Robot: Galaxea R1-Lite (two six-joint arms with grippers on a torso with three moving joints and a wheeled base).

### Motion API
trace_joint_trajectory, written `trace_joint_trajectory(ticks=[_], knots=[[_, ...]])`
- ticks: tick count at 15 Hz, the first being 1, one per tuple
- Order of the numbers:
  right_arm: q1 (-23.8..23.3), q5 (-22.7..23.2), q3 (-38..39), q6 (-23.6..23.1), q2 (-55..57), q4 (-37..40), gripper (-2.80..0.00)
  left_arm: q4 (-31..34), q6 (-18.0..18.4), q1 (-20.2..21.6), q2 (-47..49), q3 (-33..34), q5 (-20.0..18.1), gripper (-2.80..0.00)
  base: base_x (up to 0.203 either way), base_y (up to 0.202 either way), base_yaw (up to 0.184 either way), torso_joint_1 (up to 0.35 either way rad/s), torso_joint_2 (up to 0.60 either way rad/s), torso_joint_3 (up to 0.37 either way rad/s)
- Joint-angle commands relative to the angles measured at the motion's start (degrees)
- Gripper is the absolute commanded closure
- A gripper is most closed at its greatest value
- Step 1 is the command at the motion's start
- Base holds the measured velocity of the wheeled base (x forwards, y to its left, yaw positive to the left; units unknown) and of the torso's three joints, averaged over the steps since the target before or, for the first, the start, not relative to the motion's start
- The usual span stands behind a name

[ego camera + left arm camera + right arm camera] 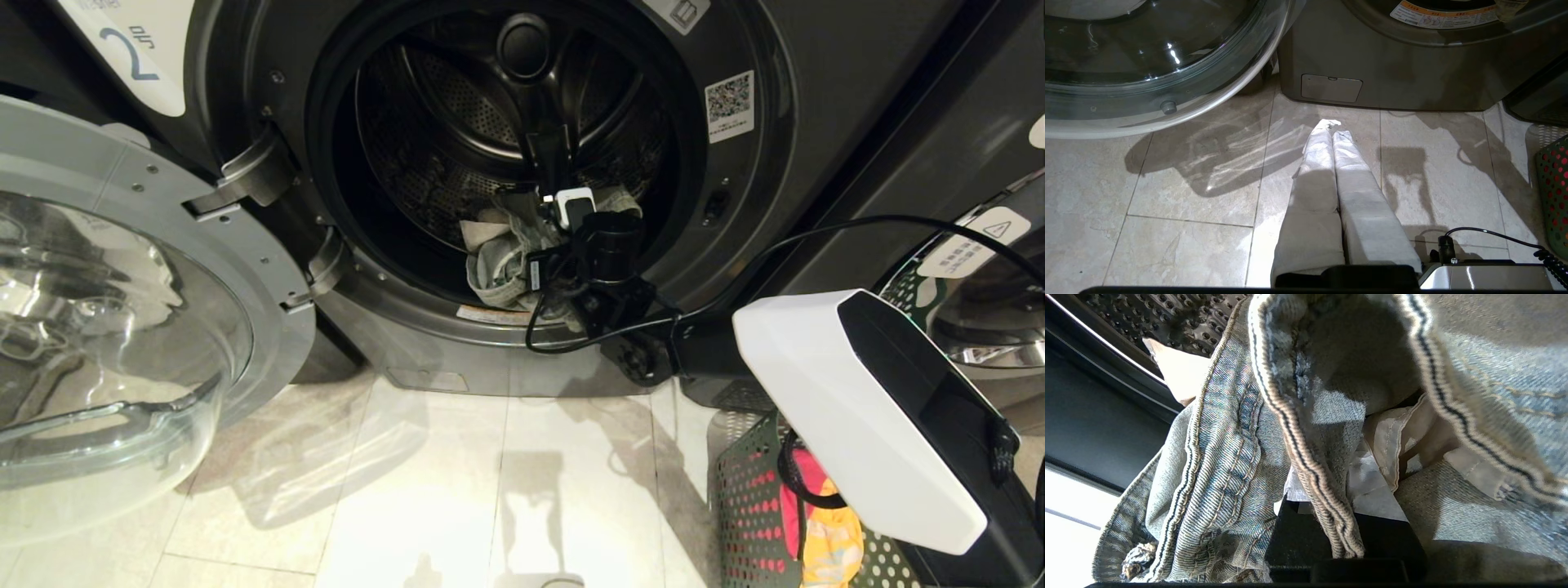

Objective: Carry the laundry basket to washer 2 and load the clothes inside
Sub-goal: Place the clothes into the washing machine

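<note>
Denim garment [502, 265] hangs at washer 2's [816, 122] mouth, right gripper [563, 214] jaws clamped on it; better release deeper inside the drum.

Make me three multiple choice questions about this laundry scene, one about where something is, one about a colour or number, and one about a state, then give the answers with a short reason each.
1. Where is the denim garment?
A. on the floor tiles
B. at the mouth of the washer drum
C. in the laundry basket

2. What numeral is on the washer's label?
A. 1
B. 2
C. 3

3. How is the washer door?
A. swung open
B. shut
C. removed

Answers:
1 B: the denim lies over the drum's lower lip, with the right gripper shut on it.
2 B: a blue 2 shows on the white label of washer 2.
3 A: the glass door stands open on the robot's left, still on its hinges.

Red and yellow clothes remain in the green laundry basket.
</note>
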Motion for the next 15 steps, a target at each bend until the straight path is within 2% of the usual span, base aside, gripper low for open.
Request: trace_joint_trajectory(ticks=[1,8,11,15], knots=[[0.02,-0.08,-0.04,-0.32,-0.35,-0.26,0.0,-0.04,-0.02,0.02,0.0,0.62,0.01,0.0,0.0,0.0,0.0,0.0,0.0,0.0],[-0.32,-0.04,-0.13,-1.2,-0.9,5.22,0.0,-0.04,-0.02,0.02,-0.07,0.62,0.01,0.0,0.0,0.0,0.0,0.0,0.0,0.0],[-0.32,-1.39,-0.13,-1.15,-0.92,8.69,0.0,-0.04,-0.02,0.02,-0.09,0.62,0.01,0.0,0.0,0.0,0.0,0.0,0.0,0.0],[-0.68,-1.47,-0.22,-1.18,0.0,8.14,0.0,-0.04,-0.02,0.02,-0.07,0.62,0.01,0.0,0.0,0.0,0.0,0.0,0.0,0.0]])
